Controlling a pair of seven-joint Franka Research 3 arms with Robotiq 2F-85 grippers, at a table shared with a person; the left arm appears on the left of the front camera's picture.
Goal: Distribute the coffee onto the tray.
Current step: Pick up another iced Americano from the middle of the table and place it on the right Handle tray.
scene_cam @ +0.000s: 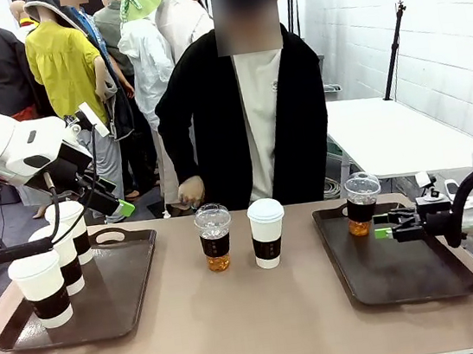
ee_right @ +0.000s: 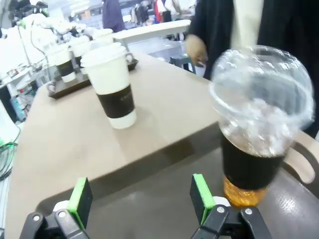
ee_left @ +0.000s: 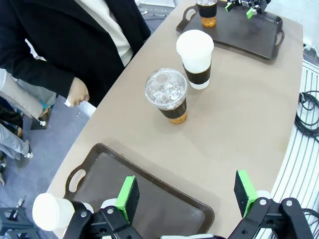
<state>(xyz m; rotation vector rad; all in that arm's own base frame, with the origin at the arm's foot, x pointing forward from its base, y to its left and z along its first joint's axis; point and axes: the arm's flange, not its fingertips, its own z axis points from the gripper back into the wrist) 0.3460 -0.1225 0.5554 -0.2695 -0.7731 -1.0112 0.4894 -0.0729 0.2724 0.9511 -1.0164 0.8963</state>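
Starting at the near edge, a beige surface (scene_cam: 239, 329) is seen carrying two dark trays. On the left tray (scene_cam: 125, 288), three white paper cups with dark sleeves are set upright in a row running away from the camera. The nearest cup (scene_cam: 40, 290) is followed just behind by the middle cup (scene_cam: 60, 258) and then by the farthest cup (scene_cam: 74, 230), which is partly crossed by a cable. The right tray (scene_cam: 406, 272) is mostly bare, with one dome-lidded iced coffee (scene_cam: 363, 204) placed upright at its far left corner. The right gripper (scene_cam: 383, 226) is held low over this tray, just beside that iced coffee but apart from it. Its jaws are spread wide and nothing is held between them. The left gripper (ee_left: 187, 195) is raised above the far end of the left tray, and its jaws are likewise spread open and empty. Between the trays, toward the far edge, a second iced coffee (scene_cam: 215, 237) and a lidded paper cup (scene_cam: 267, 232) are stood side by side directly on the surface, near each other but not touching. Behind them a person (scene_cam: 245, 106) in a black jacket is seen at the far side, with one hand (scene_cam: 191, 192) held by the edge of the surface.
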